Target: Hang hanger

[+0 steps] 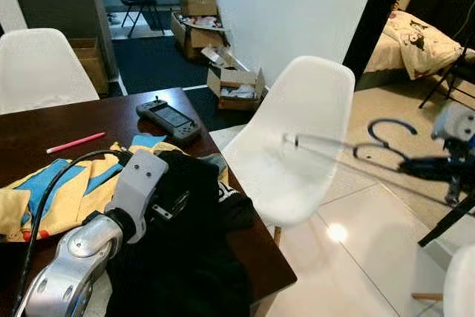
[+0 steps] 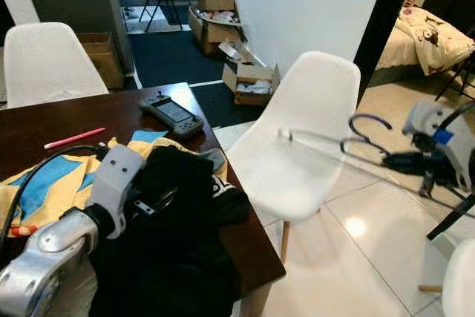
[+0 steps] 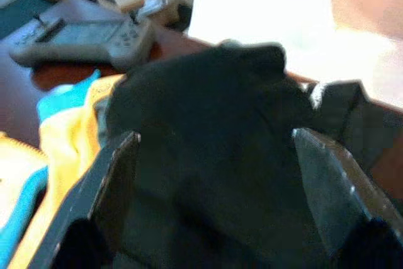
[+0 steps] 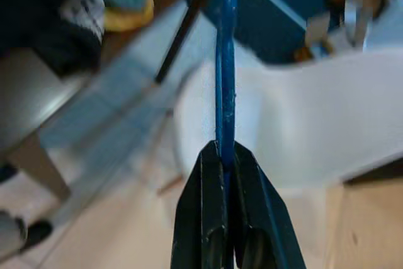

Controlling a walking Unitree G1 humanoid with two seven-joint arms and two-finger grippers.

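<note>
My right gripper (image 1: 413, 166) is shut on a blue hanger (image 1: 387, 130), held in the air to the right of the white chair (image 1: 297, 146). The hanger's hook curls up beside the gripper, and its thin bar reaches left in front of the chair back. In the right wrist view the black fingers (image 4: 208, 193) pinch the blue rod (image 4: 225, 61). My left gripper (image 3: 214, 149) is open over a black garment (image 1: 185, 257) on the dark wooden table (image 1: 111, 120), one finger (image 3: 116, 181) on each side of a fold.
A yellow and blue cloth (image 1: 59, 191) lies beside the black garment, with a pink pen (image 1: 76, 142) and a grey handheld device (image 1: 168, 119) further back. A second white chair (image 1: 41, 64) stands at the far side. Cardboard boxes (image 1: 237, 83) and a bed (image 1: 415, 42) lie beyond.
</note>
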